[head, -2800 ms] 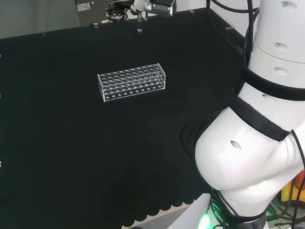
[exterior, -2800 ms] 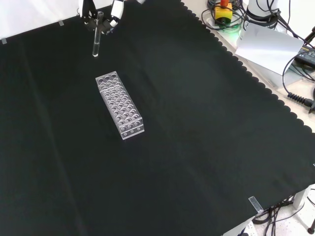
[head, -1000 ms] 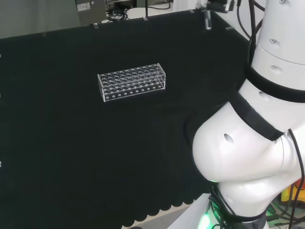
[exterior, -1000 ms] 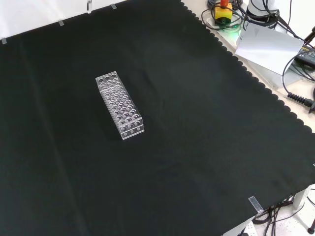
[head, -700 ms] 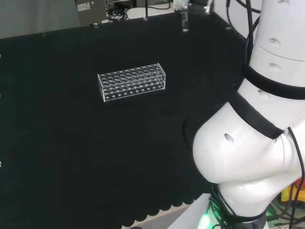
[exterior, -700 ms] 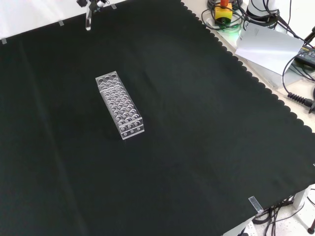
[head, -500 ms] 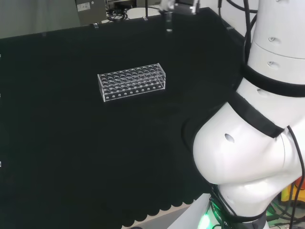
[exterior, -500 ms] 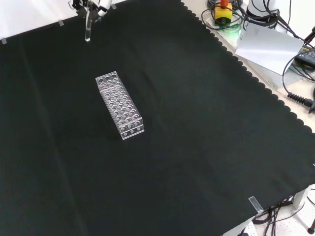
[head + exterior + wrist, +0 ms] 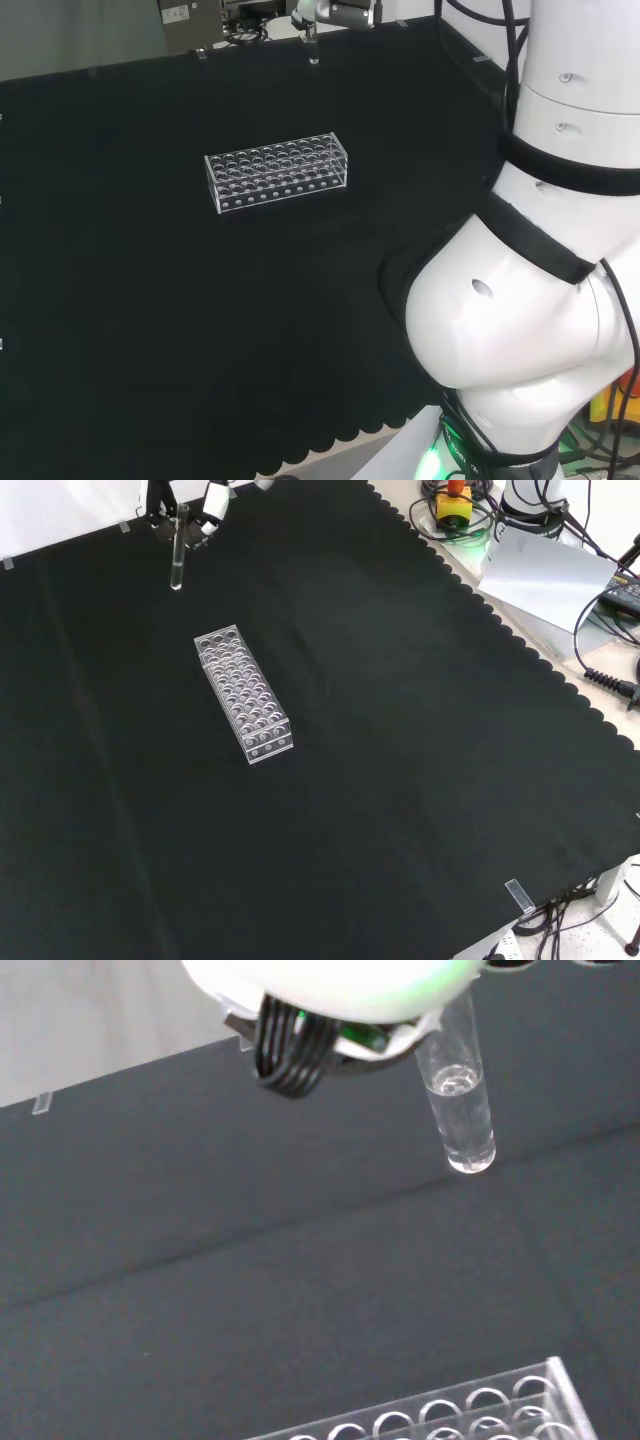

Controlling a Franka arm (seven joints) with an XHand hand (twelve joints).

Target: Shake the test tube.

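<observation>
A clear test tube [image 9: 177,552] hangs upright above the black cloth, with a little clear liquid in its rounded end [image 9: 462,1125]. The hand [image 9: 212,502] is at the front view's top edge, shut on the tube's upper part, with fingers on either side of it. In the head view the hand [image 9: 340,12] is at the top edge, and the tube [image 9: 314,48] hangs below it, beyond the rack. A clear plastic test tube rack [image 9: 244,693] with several empty holes lies on the cloth, nearer than the tube in the front view. Its top row [image 9: 460,1410] shows in the wrist view.
The arm's white links [image 9: 540,300] take up the head view's right side. Beyond the cloth's scalloped edge in the front view lie a yellow box with a red button [image 9: 455,502], a grey sheet [image 9: 545,570] and cables. Open black cloth [image 9: 420,780] surrounds the rack.
The hand has carried the tube leftward across the head view and down into the front view's top left. The rack has stayed put.
</observation>
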